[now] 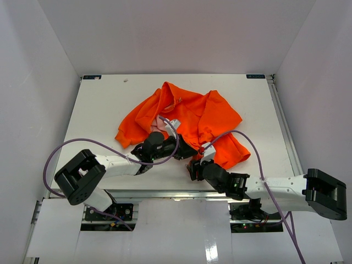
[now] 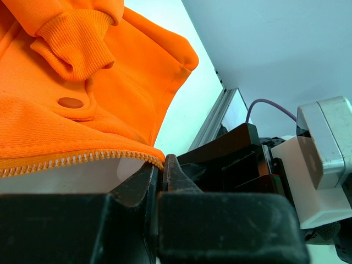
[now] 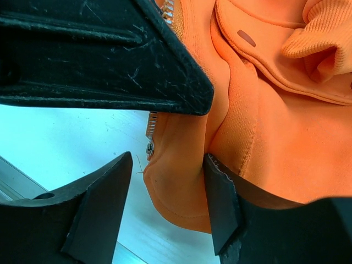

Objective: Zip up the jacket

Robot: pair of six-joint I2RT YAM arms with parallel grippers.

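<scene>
Jacket (image 1: 192, 113) crumpled mid surface (image 1: 110, 104), orange side mostly up, with a bit of pale lining (image 1: 163, 123) showing on its left-near part. Both arms meet at its near edge, their grippers just beside each other. Left gripper (image 2: 159, 169): jaws together, clamped on the jacket edge right where the zipper teeth (image 2: 71, 159) end. Beyond that in the left wrist view are a round snap button (image 2: 70, 103) and a ribbed cuff (image 2: 74, 47). Right gripper (image 3: 168, 168): jaws apart, straddling the hem corner of a front edge. The fabric touches one finger but is not pinched. A small metal zipper piece (image 3: 149, 148) sits at that corner, with teeth running up from it. A purple cable (image 1: 60, 151) loops off the left arm.
</scene>
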